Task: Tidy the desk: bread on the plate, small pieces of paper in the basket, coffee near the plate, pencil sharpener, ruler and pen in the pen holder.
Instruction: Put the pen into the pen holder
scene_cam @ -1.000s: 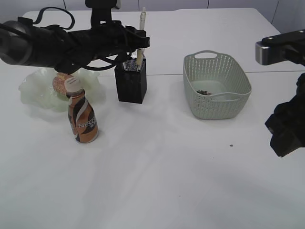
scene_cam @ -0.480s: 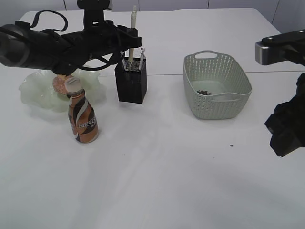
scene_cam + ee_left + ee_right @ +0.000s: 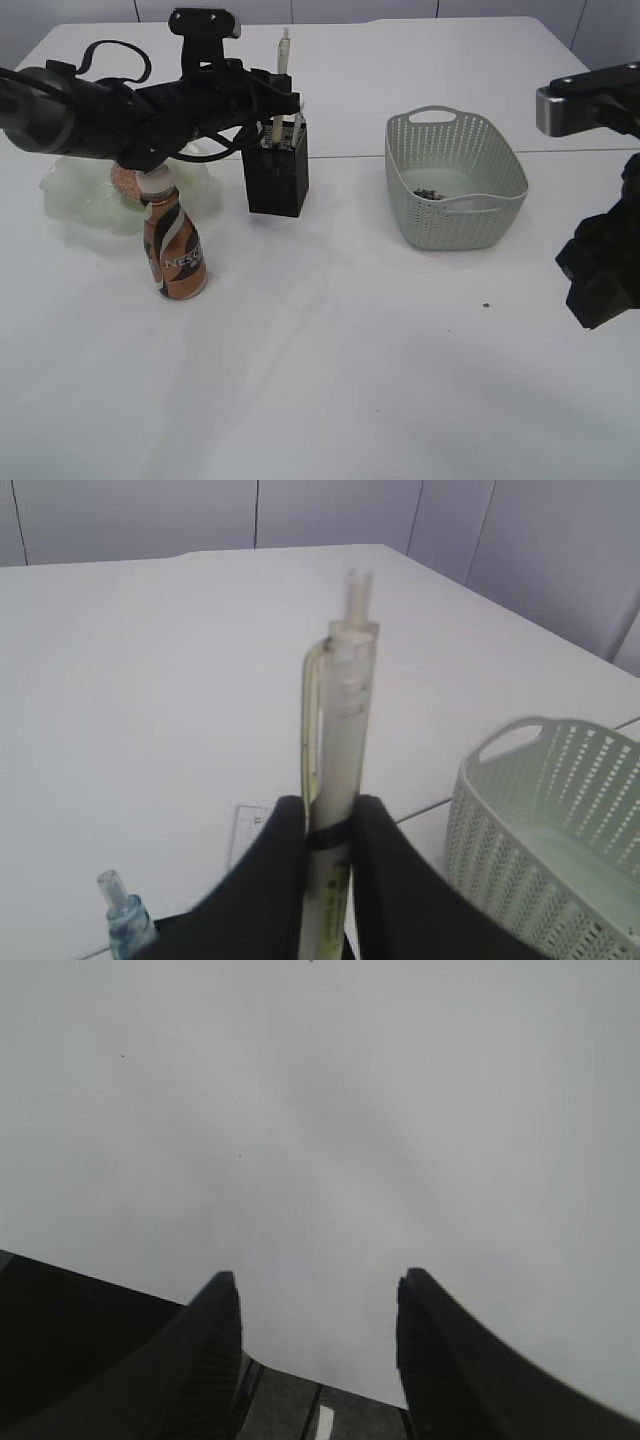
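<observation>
My left gripper (image 3: 281,108) is shut on a white pen (image 3: 283,70), held upright with its lower end at the mouth of the black pen holder (image 3: 276,175). In the left wrist view the fingers (image 3: 285,850) pinch the pen (image 3: 340,720), and a clear ruler (image 3: 247,832) stands behind it. Bread (image 3: 124,180) lies on the pale green plate (image 3: 70,195), with the coffee bottle (image 3: 173,245) just in front. Paper bits (image 3: 432,193) lie in the basket (image 3: 455,215). The pencil sharpener is out of view. My right gripper (image 3: 318,1285) hangs open over bare table.
A clear blue tip (image 3: 122,912) pokes up at the lower left of the left wrist view. The left arm (image 3: 90,110) spans above the plate and the bottle. The right arm (image 3: 600,265) stands at the right edge. A small speck (image 3: 485,305) lies on the table.
The left gripper has shifted the pen slightly left, kept it about as upright and lowered it a little over the holder. The right arm has not moved.
</observation>
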Action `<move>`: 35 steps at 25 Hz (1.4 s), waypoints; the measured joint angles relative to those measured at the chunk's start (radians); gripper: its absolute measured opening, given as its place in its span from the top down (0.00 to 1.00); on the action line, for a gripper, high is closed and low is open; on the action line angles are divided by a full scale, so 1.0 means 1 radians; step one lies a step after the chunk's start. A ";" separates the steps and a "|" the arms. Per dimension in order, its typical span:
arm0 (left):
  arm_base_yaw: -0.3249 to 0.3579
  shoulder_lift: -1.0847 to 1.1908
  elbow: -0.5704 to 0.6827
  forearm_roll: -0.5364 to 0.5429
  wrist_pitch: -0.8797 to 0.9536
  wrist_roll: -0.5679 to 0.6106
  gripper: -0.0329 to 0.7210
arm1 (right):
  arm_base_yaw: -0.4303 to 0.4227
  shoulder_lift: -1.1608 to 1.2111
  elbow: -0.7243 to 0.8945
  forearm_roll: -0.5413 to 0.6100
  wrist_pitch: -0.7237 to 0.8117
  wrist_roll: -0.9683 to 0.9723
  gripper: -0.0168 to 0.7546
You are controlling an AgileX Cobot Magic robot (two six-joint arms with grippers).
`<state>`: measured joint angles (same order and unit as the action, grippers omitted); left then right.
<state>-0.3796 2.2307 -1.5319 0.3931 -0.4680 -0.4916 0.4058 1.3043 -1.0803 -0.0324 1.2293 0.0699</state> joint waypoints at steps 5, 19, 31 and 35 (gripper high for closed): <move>0.000 0.000 0.000 0.000 -0.004 0.000 0.69 | 0.000 0.000 0.000 0.000 0.000 0.002 0.49; 0.000 -0.002 0.000 0.000 -0.006 0.000 0.53 | 0.000 0.000 0.000 0.000 0.000 0.002 0.49; 0.000 -0.124 0.000 -0.002 0.189 0.000 0.60 | 0.000 0.000 0.000 0.000 0.000 0.002 0.49; 0.000 -0.179 0.000 -0.006 0.279 0.000 0.61 | 0.000 0.000 0.000 0.000 0.000 0.002 0.49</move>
<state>-0.3796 2.0521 -1.5319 0.3870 -0.1895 -0.4916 0.4058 1.3043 -1.0803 -0.0324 1.2293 0.0717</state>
